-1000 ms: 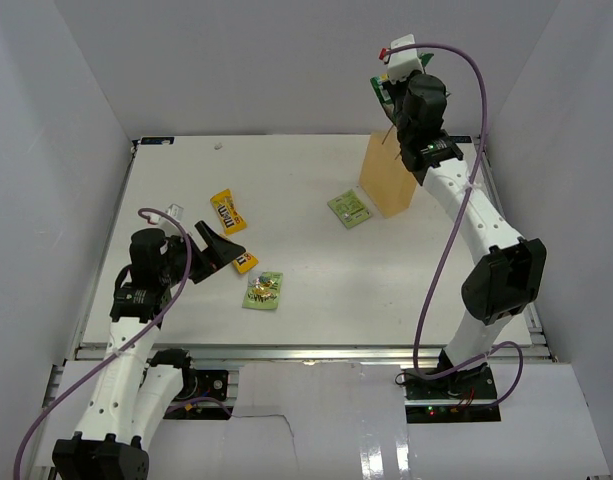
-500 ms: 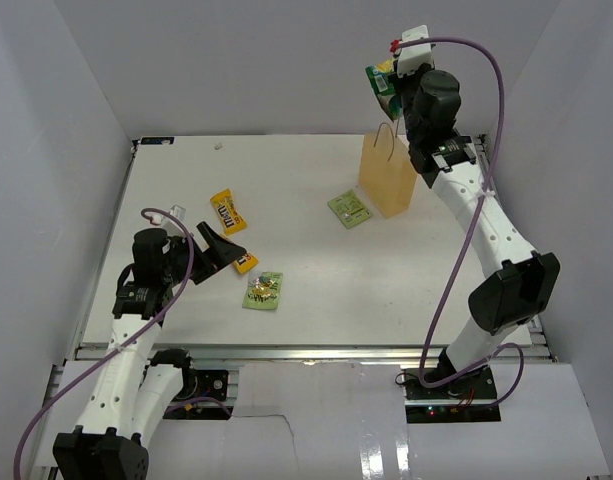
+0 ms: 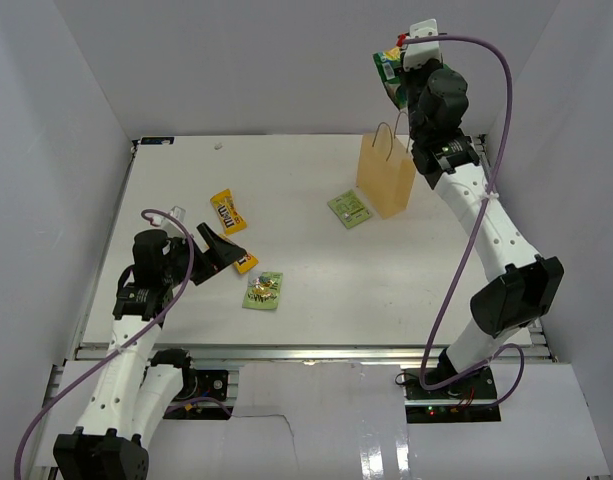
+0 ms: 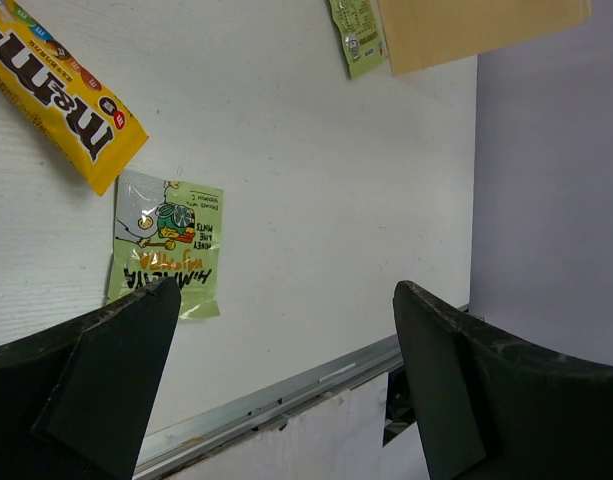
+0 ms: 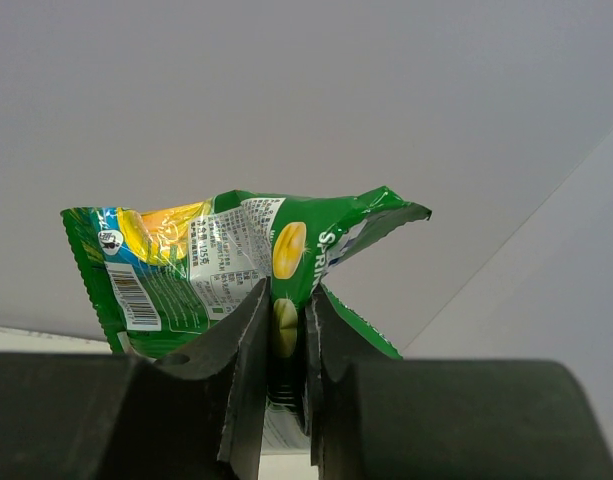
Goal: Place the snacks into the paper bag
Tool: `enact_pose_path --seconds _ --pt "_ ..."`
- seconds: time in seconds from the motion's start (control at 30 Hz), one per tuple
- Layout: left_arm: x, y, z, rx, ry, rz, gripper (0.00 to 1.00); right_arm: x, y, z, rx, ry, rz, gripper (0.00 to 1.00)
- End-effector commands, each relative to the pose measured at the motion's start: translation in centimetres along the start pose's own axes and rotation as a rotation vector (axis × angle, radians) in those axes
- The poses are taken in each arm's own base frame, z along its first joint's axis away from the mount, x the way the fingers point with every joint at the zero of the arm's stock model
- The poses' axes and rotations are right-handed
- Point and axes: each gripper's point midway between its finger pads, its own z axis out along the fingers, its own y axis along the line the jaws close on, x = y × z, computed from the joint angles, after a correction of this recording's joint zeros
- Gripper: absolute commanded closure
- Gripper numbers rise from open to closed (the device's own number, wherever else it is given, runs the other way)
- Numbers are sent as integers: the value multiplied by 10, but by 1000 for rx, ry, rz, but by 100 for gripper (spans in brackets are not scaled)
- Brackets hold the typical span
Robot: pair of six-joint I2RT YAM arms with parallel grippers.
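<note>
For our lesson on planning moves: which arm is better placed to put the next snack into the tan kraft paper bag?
Right. The right gripper is shut on the large green chip bag, raised close to the tan paper bag. The left gripper hangs open and empty, far from it.

Below the right gripper (image 3: 398, 88) and its chip bag (image 3: 388, 72), the looped handles (image 3: 385, 136) of the paper bag (image 3: 386, 185) rise, partly barring the way down.

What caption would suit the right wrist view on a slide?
Right gripper shut on the green chip bag, holding it in front of a plain grey wall.
</note>
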Motion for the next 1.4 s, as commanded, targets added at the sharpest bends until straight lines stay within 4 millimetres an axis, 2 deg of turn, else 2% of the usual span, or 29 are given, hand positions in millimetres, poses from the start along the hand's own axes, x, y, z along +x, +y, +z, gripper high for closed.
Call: enact_pose_path --seconds 0.0,0.07,0.27,0.43,0.73,1.37 --pt "-1 -6 -4 29 -16 24 2 -12 -16 8 102 -76 -14 92" --pt "-1 -6 -5 29 -18 24 2 -7 -15 10 108 -70 -25 92" --pt "1 -5 -7 28 -21 23 2 27 1 13 81 3 -67 92" --pt "2 -5 -6 26 -17 25 2 60 12 5 59 69 -95 92" --pt "2 -4 -6 23 -16 29 2 94 21 -12 21 143 -138 92" --pt "2 -4 -7 25 -19 31 2 135 40 -28 -34 232 -210 92"
